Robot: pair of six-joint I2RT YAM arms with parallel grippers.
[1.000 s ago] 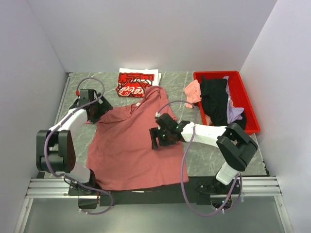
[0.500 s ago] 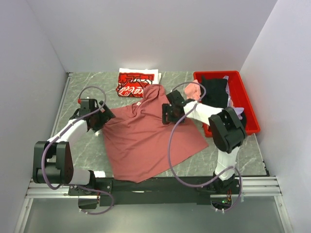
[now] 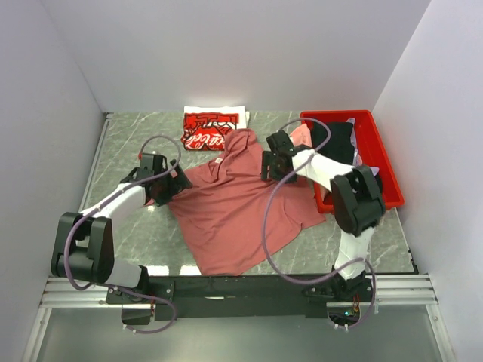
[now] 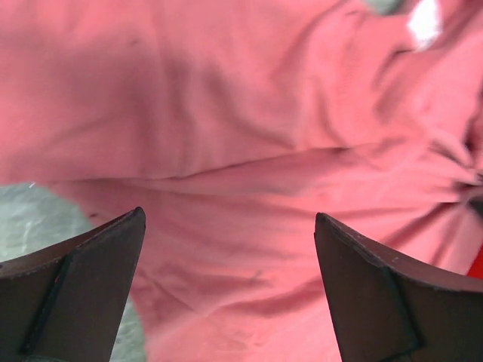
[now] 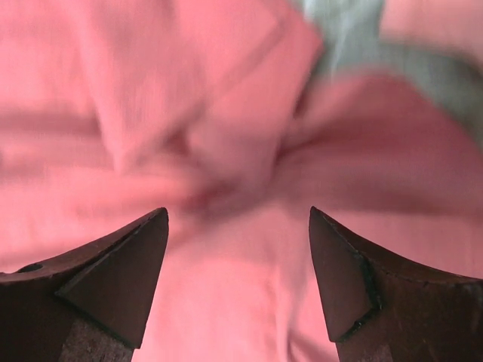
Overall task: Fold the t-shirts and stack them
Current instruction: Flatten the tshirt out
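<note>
Red-and-white t-shirt [image 3: 213, 121]: white script logo [image 3: 204, 139], wording illegible.

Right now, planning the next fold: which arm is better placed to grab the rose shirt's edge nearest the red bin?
Right. The right arm reaches over the shirt beside the bin, jaws open; the left arm is at the opposite edge.

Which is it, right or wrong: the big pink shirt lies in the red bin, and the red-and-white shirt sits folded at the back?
Wrong: the top external view shows the big pink shirt spread on the table, beside the red bin. The red-and-white shirt is folded at the back.
</note>
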